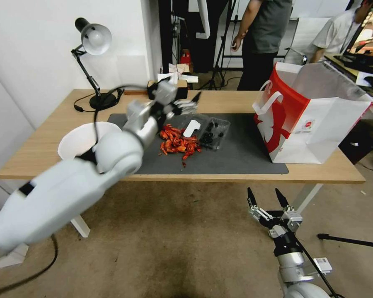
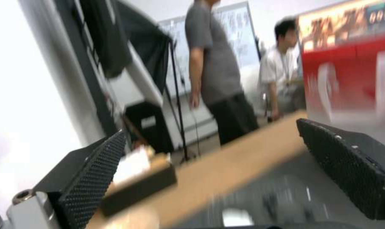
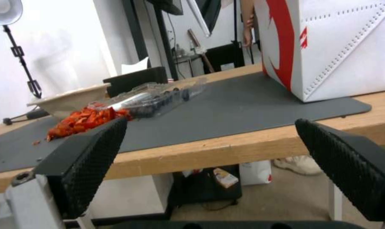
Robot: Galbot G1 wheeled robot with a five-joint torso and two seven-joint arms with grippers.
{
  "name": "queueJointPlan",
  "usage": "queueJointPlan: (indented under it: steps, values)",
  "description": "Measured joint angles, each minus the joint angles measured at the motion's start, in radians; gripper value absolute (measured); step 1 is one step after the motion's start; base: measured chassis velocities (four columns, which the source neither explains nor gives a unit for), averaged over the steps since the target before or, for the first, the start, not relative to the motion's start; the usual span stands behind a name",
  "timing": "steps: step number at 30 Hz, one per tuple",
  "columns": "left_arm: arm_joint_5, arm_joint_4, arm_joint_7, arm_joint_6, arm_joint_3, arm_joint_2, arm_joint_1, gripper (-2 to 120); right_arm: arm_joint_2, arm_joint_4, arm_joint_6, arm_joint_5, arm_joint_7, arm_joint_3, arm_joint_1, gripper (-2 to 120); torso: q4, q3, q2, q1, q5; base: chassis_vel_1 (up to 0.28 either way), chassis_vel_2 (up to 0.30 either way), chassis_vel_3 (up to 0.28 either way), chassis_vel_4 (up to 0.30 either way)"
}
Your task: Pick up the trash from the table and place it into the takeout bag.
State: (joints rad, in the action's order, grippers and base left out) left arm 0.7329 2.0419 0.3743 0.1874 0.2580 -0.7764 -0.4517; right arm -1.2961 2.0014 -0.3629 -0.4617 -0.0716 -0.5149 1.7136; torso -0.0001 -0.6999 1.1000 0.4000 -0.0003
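Starting nearest, at the lower right of the head view we see the right gripper (image 1: 266,198) parked just above table height in front of the table (image 1: 319,173), fingers spread apart and holding nothing. Its wrist view shows both pads open, looking across the dark grey mat (image 3: 243,101).

Mid frame, the left arm reaches in from the lower left over the mat — left gripper (image 1: 186,105) hangs above the trash, jaws apart and empty in its wrist view.

Under it we note a pile of red scraps (image 1: 177,143) and a clear plastic tray (image 1: 209,131) with dark bits, both on the mat near frame centre. White bowl (image 1: 79,140) sits at the table's left side.

Takeout bag (image 1: 315,120) stands upright and open at the right of the frame, on the mat's right end — well apart from the trash.

Farther back, a desk lamp (image 1: 93,62) stands upper left.
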Motion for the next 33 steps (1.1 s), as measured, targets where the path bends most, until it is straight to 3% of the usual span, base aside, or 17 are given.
queueJointPlan:
  steps: [3,4,6,8,14,18,20,21,23,28,33]
  values:
    - [-0.102,0.075,-0.016,-0.028,-0.158,0.027,-0.280,100,0.000,-0.001,0.000,0.001,-0.003,0.002,0.000,100,0.0005,0.000,0.000,0.000,0.0000,0.000,0.000,0.000,0.000]
    - [-0.102,0.075,-0.016,-0.028,-0.158,0.027,-0.280,100,0.000,-0.001,0.000,0.001,-0.003,0.002,0.000,100,0.0005,0.000,0.000,0.000,0.0000,0.000,0.000,0.000,0.000]
    - [-0.146,0.108,-0.010,-0.050,-0.274,0.019,-0.432,100,0.000,-0.018,0.001,0.004,-0.003,0.009,-0.006,100,0.0000,0.000,0.000,0.000,0.0004,0.000,0.000,0.000,0.000]
    - [-0.162,0.120,-0.002,-0.060,-0.310,0.017,-0.479,100,-0.001,-0.024,0.001,0.005,-0.003,0.010,-0.009,100,-0.0003,0.000,0.000,0.000,0.0006,0.000,0.000,0.000,0.000]
    - [-0.273,0.167,0.063,-0.078,-0.387,-0.014,-0.676,100,-0.003,-0.030,0.001,0.006,-0.003,0.012,-0.014,100,0.0002,0.000,0.000,0.000,0.0003,0.000,0.000,0.000,0.000]
    - [-0.369,0.176,0.117,-0.093,-0.438,-0.067,-0.818,100,-0.001,-0.028,0.003,0.006,-0.003,0.014,-0.015,100,-0.0001,0.000,0.000,0.000,0.0003,0.000,0.000,0.000,0.000]
    - [-0.436,0.172,0.153,-0.112,-0.482,-0.118,-0.948,100,0.003,-0.021,0.011,0.005,-0.003,0.016,-0.016,100,0.0002,0.000,0.000,0.000,0.0001,0.000,0.000,0.000,0.000]
    - [-0.436,0.172,0.153,-0.112,-0.482,-0.118,-0.948,100,0.003,-0.021,0.011,0.005,-0.003,0.016,-0.016,100,0.0002,0.000,0.000,0.000,0.0001,0.000,0.000,0.000,0.000]
    - [-0.501,0.153,0.188,-0.123,-0.531,-0.161,-1.091,100,0.005,-0.020,0.022,0.001,0.000,0.021,-0.020,100,0.0005,0.000,0.000,0.000,0.0003,0.000,0.000,0.000,0.000]
    - [-0.516,0.137,0.209,-0.152,-0.567,-0.183,-1.182,100,0.011,-0.020,0.025,-0.001,0.002,0.023,-0.022,100,0.0003,0.000,0.000,0.000,0.0003,0.000,0.000,0.000,0.000]
    - [-0.504,0.070,0.181,-0.233,-0.560,-0.219,-1.206,100,0.022,-0.028,0.026,-0.003,0.002,0.024,-0.023,100,0.0000,0.000,0.000,0.000,0.0003,0.000,0.000,0.000,0.000]
